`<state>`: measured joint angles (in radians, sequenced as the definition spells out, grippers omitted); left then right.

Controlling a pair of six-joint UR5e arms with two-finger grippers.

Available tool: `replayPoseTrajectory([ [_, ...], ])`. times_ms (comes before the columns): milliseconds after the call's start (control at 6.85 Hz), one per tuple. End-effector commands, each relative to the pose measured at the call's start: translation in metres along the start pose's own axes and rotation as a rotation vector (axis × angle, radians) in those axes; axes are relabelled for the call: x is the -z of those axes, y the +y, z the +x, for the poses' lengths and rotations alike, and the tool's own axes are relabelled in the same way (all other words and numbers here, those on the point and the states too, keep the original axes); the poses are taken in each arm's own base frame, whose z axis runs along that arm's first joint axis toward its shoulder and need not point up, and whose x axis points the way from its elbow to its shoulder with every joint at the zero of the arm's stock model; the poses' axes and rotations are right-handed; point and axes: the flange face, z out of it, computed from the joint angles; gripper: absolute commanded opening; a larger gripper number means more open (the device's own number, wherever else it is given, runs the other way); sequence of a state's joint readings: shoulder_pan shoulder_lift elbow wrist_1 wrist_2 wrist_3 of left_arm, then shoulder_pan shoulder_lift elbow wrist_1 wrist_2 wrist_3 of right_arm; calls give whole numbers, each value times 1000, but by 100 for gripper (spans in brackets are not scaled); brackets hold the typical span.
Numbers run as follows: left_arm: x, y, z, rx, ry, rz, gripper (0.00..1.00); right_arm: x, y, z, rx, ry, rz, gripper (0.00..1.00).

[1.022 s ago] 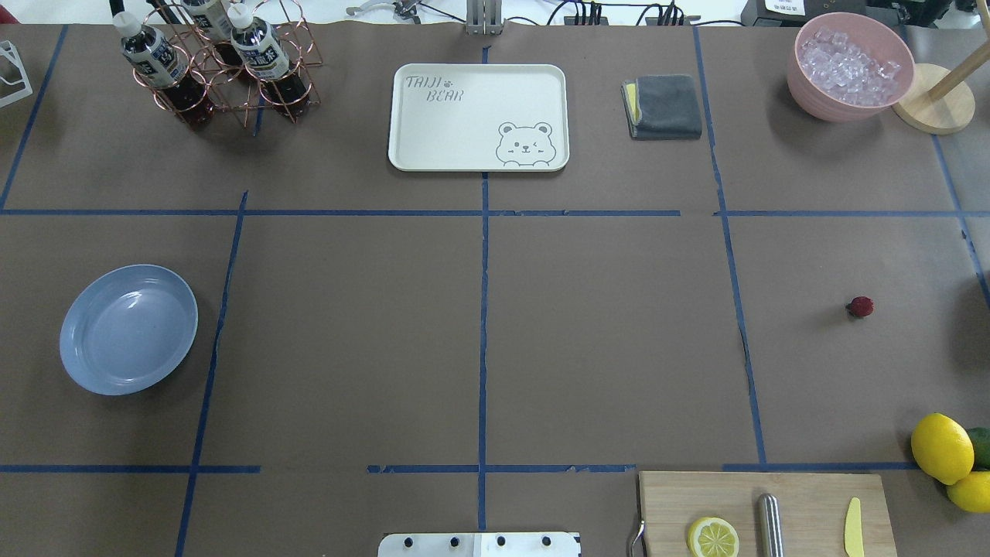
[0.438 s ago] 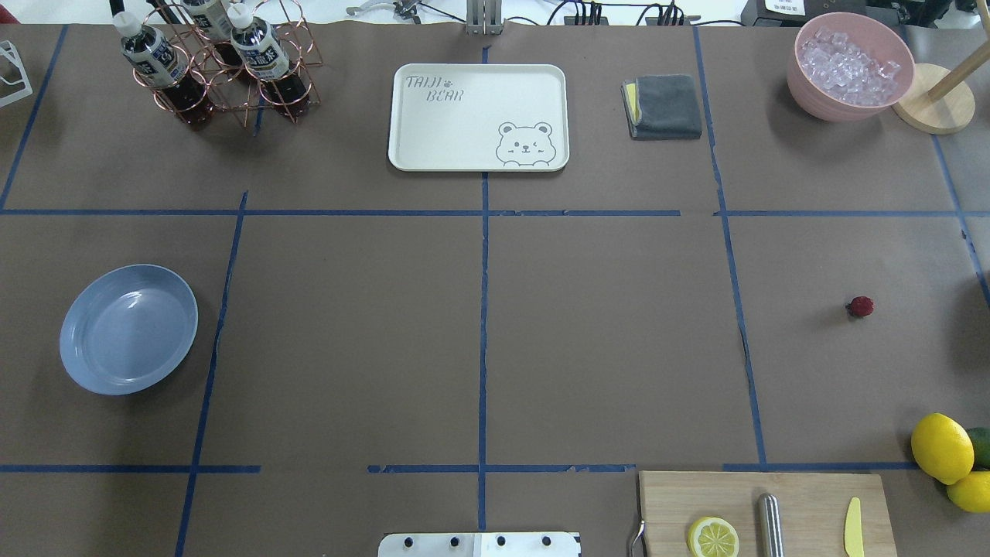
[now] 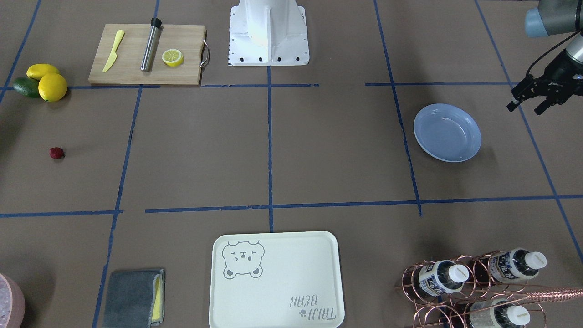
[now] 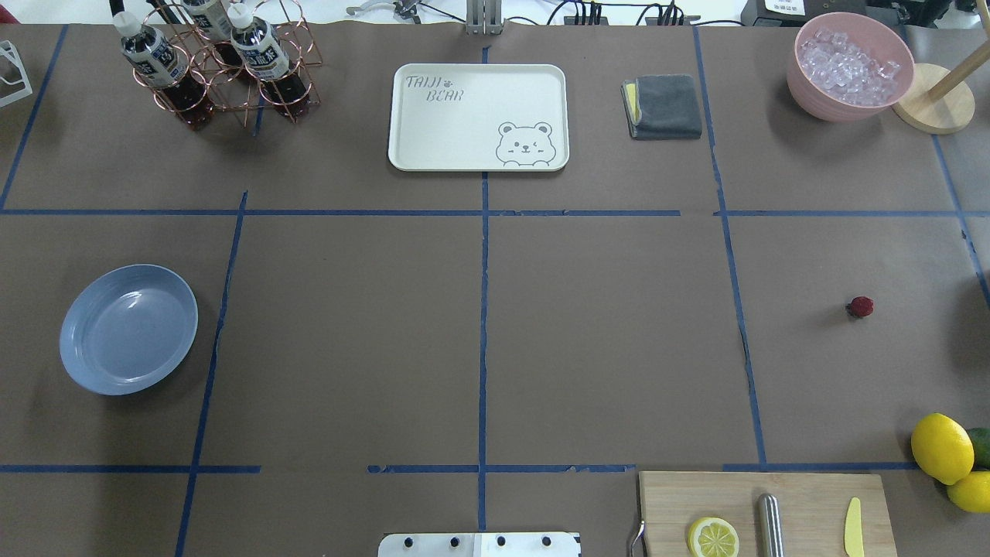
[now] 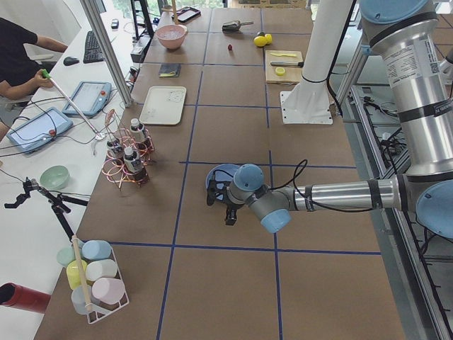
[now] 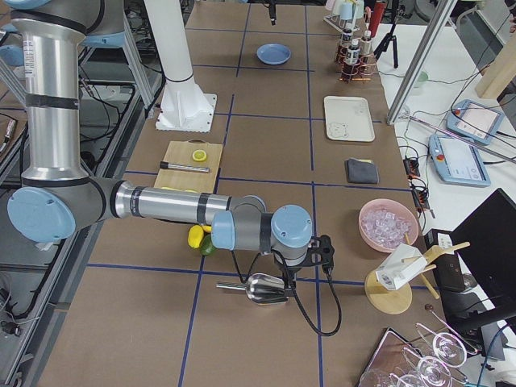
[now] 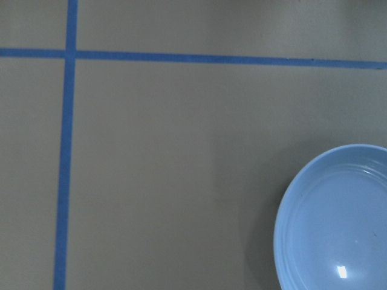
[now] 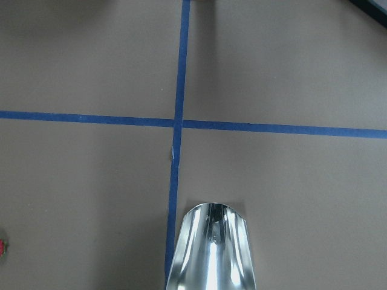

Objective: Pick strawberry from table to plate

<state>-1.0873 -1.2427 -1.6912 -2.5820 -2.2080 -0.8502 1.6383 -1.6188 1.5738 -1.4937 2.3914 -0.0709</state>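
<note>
The small dark red strawberry (image 4: 860,307) lies alone on the brown table (image 4: 603,340), on its right side; it also shows in the front view as the strawberry (image 3: 56,153). The light blue plate (image 4: 128,329) sits empty at the far left. My left gripper (image 3: 526,108) hangs open and holding nothing above the table, just outside the plate (image 3: 447,132). My right gripper (image 6: 325,254) shows only in the right side view, hovering over a metal scoop (image 6: 262,288); it is open. The right wrist view catches the strawberry (image 8: 2,248) at its left edge.
A cutting board (image 4: 766,510) with a lemon half, metal rod and yellow knife lies front right, with lemons (image 4: 941,447) beside it. At the back stand a cream tray (image 4: 478,116), a grey cloth (image 4: 663,106), a pink ice bowl (image 4: 849,66) and a bottle rack (image 4: 224,62).
</note>
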Motion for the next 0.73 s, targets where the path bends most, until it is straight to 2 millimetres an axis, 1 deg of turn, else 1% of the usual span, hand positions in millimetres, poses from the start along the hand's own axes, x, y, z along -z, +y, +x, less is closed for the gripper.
replayPoseTrajectory([
  [0, -33, -5, 38, 23, -24, 43, 100, 5, 1, -7, 11, -5, 11, 100],
  [146, -53, -6, 60, 40, -15, 34, 100, 7, 0, -8, 14, -4, 14, 100],
  [292, -56, -5, 61, 37, -19, 32, 100, 8, -3, -9, 19, -3, 18, 100],
  [438, -66, -4, 71, 17, -20, 35, 99, 10, -5, -11, 21, -3, 20, 100],
  [584, -79, -3, 75, 8, -36, 39, 89, 10, -5, -11, 21, -3, 20, 100],
])
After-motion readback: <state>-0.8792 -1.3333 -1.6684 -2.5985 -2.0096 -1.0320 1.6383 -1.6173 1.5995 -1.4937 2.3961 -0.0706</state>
